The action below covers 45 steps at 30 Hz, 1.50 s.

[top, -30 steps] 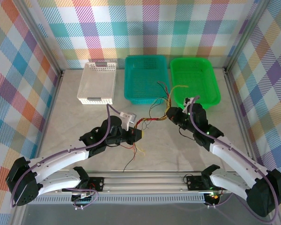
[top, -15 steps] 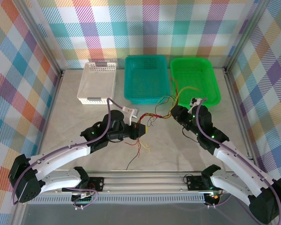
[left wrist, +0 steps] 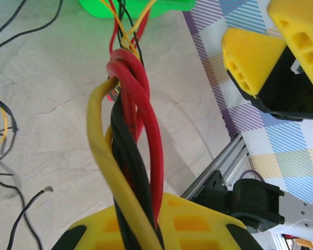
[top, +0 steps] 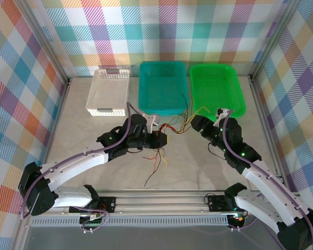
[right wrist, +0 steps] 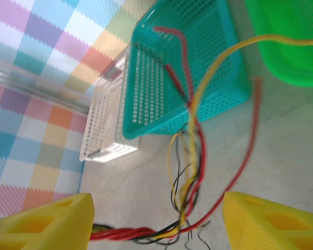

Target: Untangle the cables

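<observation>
Pinching claw: left gripper (top: 164, 139), pressed together on the cables (left wrist: 133, 135).
Spread claw: right gripper (right wrist: 156, 224), blocky yellow fingers (right wrist: 41, 224) wide apart, the twist passing between them.
Cables: thin, glossy, red, black and yellow, braided just ahead of the left gripper.
</observation>
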Each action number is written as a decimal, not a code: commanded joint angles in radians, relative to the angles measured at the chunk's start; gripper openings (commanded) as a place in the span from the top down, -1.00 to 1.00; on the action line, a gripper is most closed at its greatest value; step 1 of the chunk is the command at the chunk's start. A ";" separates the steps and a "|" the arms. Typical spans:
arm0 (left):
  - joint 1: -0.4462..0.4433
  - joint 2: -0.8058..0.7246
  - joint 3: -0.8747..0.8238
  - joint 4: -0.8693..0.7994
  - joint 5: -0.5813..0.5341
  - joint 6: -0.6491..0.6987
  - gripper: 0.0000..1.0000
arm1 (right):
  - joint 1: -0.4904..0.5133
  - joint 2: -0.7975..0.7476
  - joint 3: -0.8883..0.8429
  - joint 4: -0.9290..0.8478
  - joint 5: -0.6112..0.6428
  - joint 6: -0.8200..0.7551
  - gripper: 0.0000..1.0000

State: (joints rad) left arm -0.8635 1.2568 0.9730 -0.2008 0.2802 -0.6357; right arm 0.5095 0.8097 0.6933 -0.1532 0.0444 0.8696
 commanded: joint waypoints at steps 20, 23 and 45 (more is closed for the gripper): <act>0.036 0.198 0.176 -0.005 0.056 -0.017 1.00 | 0.081 0.020 -0.297 0.442 -0.535 -0.222 -0.33; 0.038 0.215 0.176 0.028 0.074 -0.045 1.00 | 0.109 0.047 -0.295 0.454 -0.526 -0.238 -0.32; 0.059 0.225 0.164 0.052 0.119 -0.076 1.00 | 0.201 0.083 -0.281 0.432 -0.441 -0.288 0.01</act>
State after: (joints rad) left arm -0.8185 1.4933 1.1229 -0.1806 0.3683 -0.7120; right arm 0.7021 0.9379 0.4038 0.2893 -0.4206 0.6102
